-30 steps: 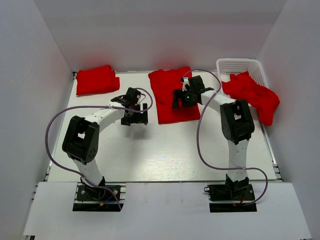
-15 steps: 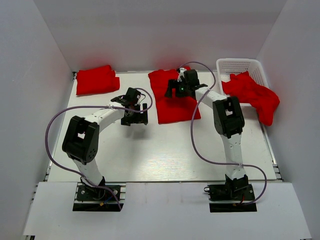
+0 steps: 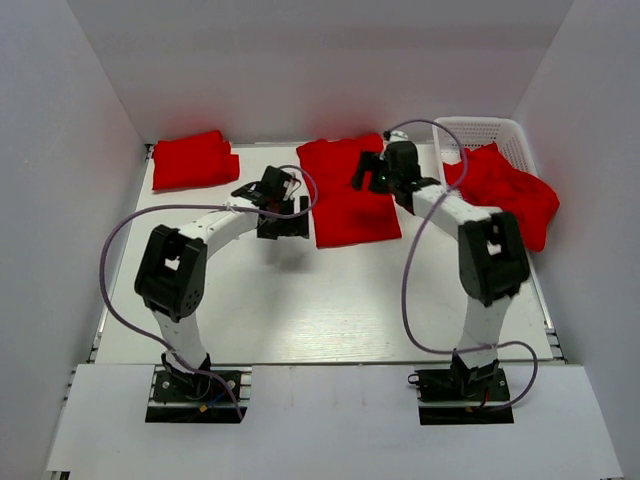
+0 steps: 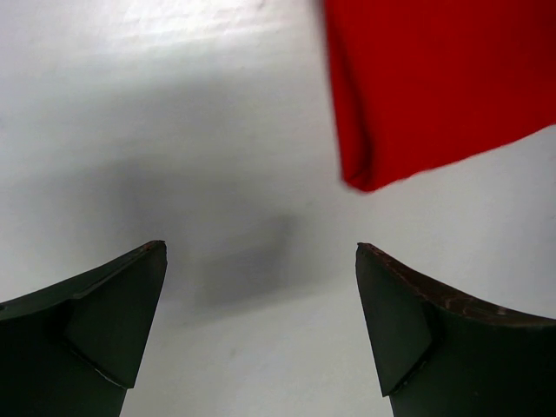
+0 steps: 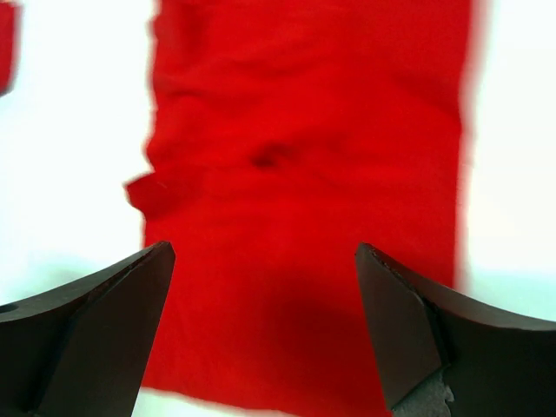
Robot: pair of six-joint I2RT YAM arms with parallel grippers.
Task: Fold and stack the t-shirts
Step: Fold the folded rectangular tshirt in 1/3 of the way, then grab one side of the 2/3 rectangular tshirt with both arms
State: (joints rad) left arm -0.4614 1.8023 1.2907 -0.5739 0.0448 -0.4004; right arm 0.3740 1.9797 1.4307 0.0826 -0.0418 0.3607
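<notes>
The white table (image 3: 300, 300) is smooth and slick, so cloth will slide on it if you drag. Your landmark is the middle shirt (image 3: 345, 205), a soft red rectangle lying flat at the far centre, already folded narrow, with shallow wrinkles across it. To its right a loose heap of shirts (image 3: 505, 190) spills out of a white lattice basket (image 3: 480, 128). Well to its left lies a folded shirt (image 3: 193, 160), which looks like the start of your stack.

Your right gripper (image 5: 265, 248) hangs over the far part of the middle shirt, fingers spread wide and holding nothing. Your left gripper (image 4: 261, 248) is equally wide and empty, over bare table just left of the shirt's near-left corner (image 4: 365, 178).

The next fold probably goes end to end. Slide the left gripper over that rounded, doubled corner and pinch every layer, not just the top one. Match it with the right gripper on the other side, lift both evenly, and lay the cloth down without pulling. Tuck in the small flap (image 5: 143, 191) jutting from the shirt's edge first.
</notes>
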